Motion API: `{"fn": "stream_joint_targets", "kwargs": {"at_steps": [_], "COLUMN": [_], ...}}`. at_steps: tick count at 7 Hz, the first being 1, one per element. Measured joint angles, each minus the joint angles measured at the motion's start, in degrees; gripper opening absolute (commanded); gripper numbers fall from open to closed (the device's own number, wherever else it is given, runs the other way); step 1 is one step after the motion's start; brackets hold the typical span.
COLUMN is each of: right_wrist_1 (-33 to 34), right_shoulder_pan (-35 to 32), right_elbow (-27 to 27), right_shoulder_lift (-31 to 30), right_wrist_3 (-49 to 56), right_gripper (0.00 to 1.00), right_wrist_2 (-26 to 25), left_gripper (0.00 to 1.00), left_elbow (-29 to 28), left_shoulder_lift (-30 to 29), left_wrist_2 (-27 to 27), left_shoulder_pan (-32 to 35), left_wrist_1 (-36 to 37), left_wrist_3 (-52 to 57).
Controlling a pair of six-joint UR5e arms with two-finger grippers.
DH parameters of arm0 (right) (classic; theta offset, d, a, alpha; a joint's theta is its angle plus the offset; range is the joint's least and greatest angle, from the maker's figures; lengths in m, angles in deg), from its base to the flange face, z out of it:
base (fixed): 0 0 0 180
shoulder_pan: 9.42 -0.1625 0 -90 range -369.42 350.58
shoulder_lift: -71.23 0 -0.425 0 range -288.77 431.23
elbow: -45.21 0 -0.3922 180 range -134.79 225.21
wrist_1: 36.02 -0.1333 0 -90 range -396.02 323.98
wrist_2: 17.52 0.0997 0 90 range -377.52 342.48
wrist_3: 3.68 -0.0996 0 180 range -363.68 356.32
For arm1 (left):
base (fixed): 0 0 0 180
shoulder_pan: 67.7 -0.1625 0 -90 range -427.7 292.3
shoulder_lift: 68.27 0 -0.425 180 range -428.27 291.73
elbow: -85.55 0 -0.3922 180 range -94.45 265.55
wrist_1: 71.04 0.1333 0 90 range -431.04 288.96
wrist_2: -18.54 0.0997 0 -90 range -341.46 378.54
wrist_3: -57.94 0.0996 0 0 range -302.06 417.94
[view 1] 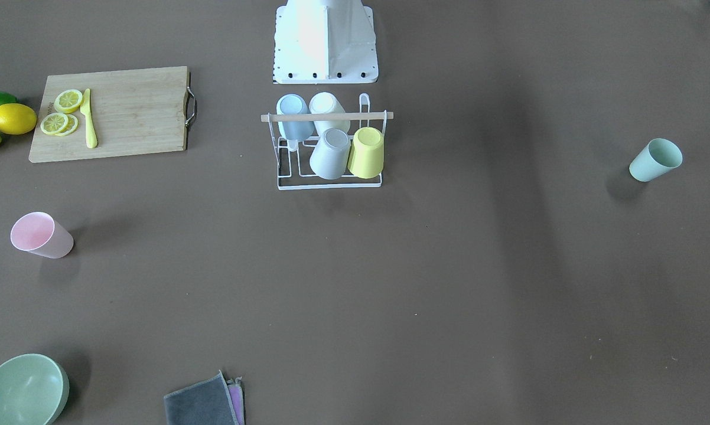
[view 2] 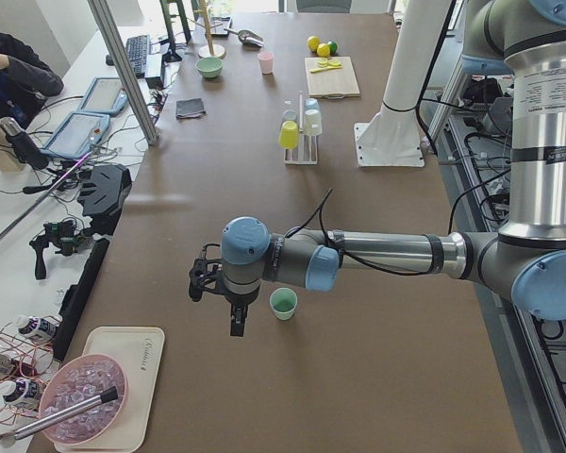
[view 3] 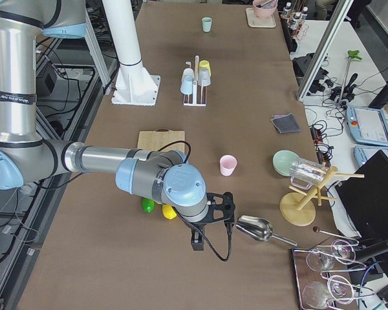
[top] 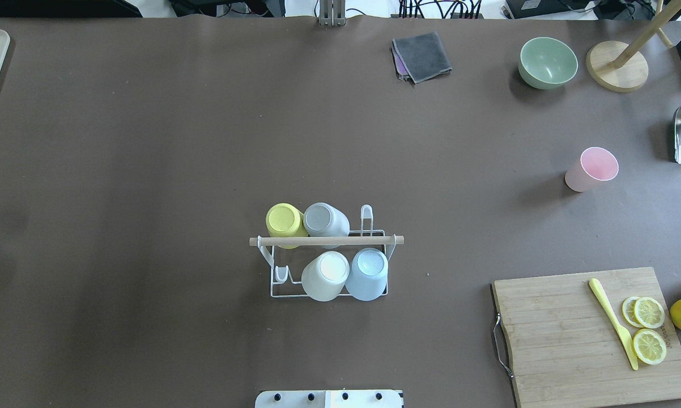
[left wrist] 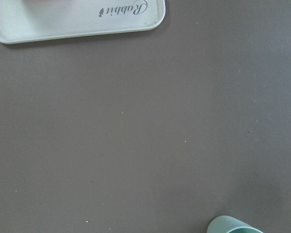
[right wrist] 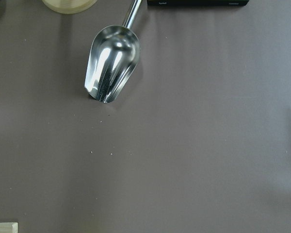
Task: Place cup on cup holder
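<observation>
Should centre the left gripper (view 2: 228, 307), fingers' spread impossible to tell, over the upright mint cup (view 2: 283, 303) just beside it at lower centre, then invert it onto a free prong of the cup holder (view 2: 301, 159) at upper centre.

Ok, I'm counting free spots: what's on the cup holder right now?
Four upside-down cups sit on the cup holder: yellow cup, grey cup, white cup, blue cup. Two prongs stand bare. The prongs under the cups are covered, so unseen.
</observation>
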Motion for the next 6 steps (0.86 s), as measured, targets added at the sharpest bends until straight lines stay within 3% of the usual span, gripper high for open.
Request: {"fn": "stream_joint_targets", "kwargs": {"at_steps": [3,6], "right_wrist_1": [5.04,20.58], "right_shoulder_pan": [-0.48,2.84], "right_elbow": [1.27,2.70], "right_shoulder_lift": [1.82,13.96], "right_wrist_3": [-0.11,-0.11], "right_gripper": [1.00,1.00], "right_wrist_2": [1.69,2.33], "left_gripper": [0.98,0.98], "left_elbow": [-1.46,-3.97], "left_shoulder_lift": [-2.95,-3.46], "left_wrist_2": [-5.53,-8.60], "left_shoulder_pan": [2.91,4.36], "left_wrist_1": [5.69,6.26], "left_wrist_3": [-5.69,-9.96]}}
